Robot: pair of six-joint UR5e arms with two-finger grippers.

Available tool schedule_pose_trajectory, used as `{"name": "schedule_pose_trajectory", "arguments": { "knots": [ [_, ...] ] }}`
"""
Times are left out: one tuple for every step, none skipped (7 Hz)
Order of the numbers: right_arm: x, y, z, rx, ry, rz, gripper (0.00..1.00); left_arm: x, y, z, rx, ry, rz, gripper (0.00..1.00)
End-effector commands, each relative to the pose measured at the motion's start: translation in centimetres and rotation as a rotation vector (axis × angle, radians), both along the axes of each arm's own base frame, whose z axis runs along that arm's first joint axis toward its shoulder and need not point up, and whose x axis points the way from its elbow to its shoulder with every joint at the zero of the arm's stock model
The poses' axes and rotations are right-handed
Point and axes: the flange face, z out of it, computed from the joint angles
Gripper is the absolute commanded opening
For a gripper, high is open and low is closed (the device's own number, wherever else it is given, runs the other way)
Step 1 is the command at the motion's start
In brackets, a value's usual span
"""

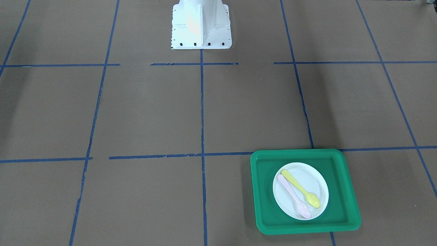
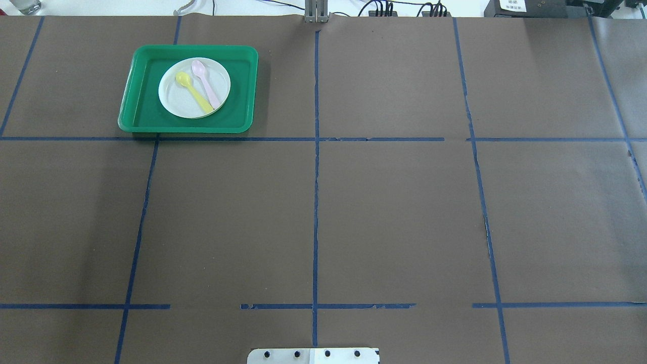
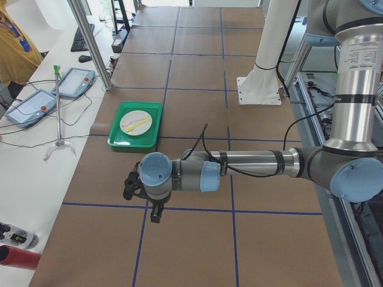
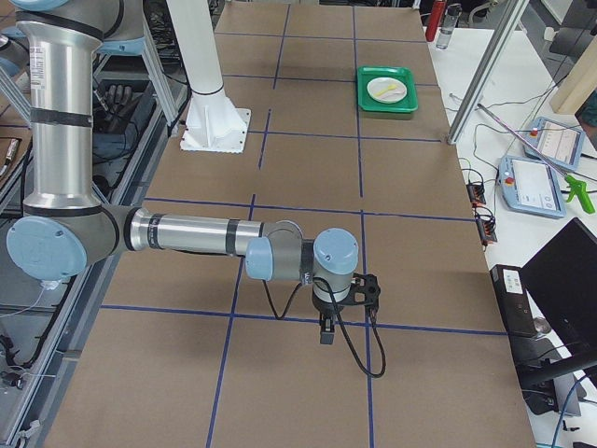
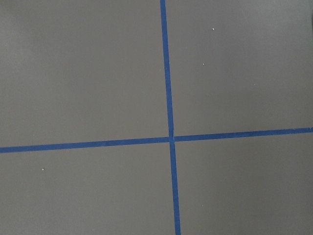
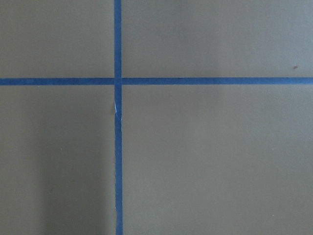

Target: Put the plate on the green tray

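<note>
The small white plate (image 1: pixel 315 181) lies flat inside the green tray (image 1: pixel 264 205), near the tray's middle. A yellow spoon (image 1: pixel 302 188) and a pink spoon (image 1: pixel 293 196) lie side by side on the plate. In the overhead view the tray (image 2: pixel 141 103) with the plate (image 2: pixel 174 98) sits at the far left. My left gripper (image 3: pixel 129 186) shows only in the exterior left view, well away from the tray (image 3: pixel 116 128); I cannot tell whether it is open or shut. My right gripper (image 4: pixel 369 289) shows only in the exterior right view, far from the tray (image 4: pixel 368 95); I cannot tell its state.
The table is covered in brown paper with a grid of blue tape lines (image 2: pixel 316 202). The robot's white base (image 1: pixel 201 25) stands at the near middle edge. Both wrist views show only brown paper and a tape cross (image 5: pixel 171 139). Teach pendants (image 3: pixel 72 82) lie on the side bench.
</note>
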Motion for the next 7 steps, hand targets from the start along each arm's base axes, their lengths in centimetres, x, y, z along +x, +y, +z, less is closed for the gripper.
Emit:
{"name": "schedule_pose_trajectory", "arguments": {
  "knots": [
    [0.0, 0.0, 0.0, 0.000, 0.000, 0.000, 1.00, 0.1, 0.9, 0.2, 0.058, -0.008, 0.001, 1.00],
    [0.0, 0.0, 0.0, 0.000, 0.000, 0.000, 1.00, 0.1, 1.2, 0.5, 0.051, -0.007, 0.001, 1.00],
    [0.0, 0.0, 0.0, 0.000, 0.000, 0.000, 1.00, 0.1, 1.1, 0.4, 0.051, -0.009, 0.001, 1.00],
    [0.0, 0.0, 0.0, 0.000, 0.000, 0.000, 1.00, 0.1, 1.1, 0.4, 0.051, -0.009, 0.001, 1.00],
    [0.0, 0.0, 0.0, 0.000, 0.000, 0.000, 1.00, -0.2, 1.3, -0.4, 0.067, -0.011, -0.004, 1.00],
    [0.0, 0.0, -0.1, 0.002, 0.000, 0.000, 1.00, -0.3, 1.2, -0.9, 0.078, -0.012, -0.006, 1.00],
    [0.0, 0.0, -0.1, 0.002, 0.000, 0.000, 1.00, -0.3, 1.0, -1.2, 0.084, -0.013, -0.006, 1.00]
  ]
}}
